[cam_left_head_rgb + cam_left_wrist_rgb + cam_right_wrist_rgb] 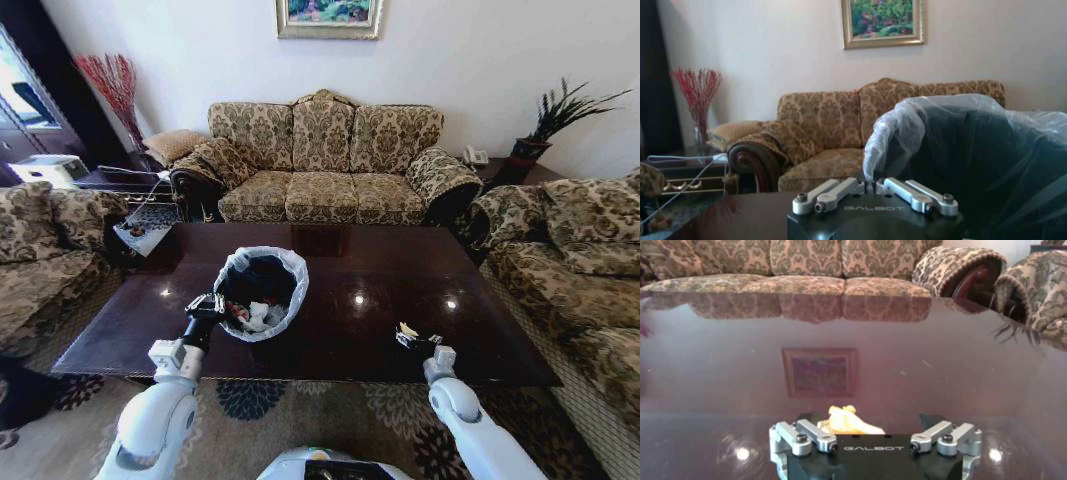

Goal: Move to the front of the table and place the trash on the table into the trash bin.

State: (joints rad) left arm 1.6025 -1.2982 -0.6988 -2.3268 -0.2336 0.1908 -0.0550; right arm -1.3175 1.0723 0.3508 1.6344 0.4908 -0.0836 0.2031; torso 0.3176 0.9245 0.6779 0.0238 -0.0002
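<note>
Head view, bench: I see the dark glossy bench [330, 270] ahead of me, with sofas on three sides.
Head view, bin: the bin [262, 292] sits tilted at the bench's near left, mouth toward me, with white and red trash [252, 314] inside.
Head view, left tool: my left tool [207, 305] is at the bin's rim, pinched onto the liner edge.
Head view, right tool: my right tool [420, 340] rests low on the near right of the bench, around a yellowish scrap [407, 328].
Left wrist view: the left tool's [871, 189] fingers are drawn narrow, meeting on the bin's [973, 165] bagged rim.
Right wrist view: the right tool [873, 432] stands wide apart, the scrap [847, 422] between its fingers on the bench [853, 340]; I cannot tell whether they touch it.
</note>
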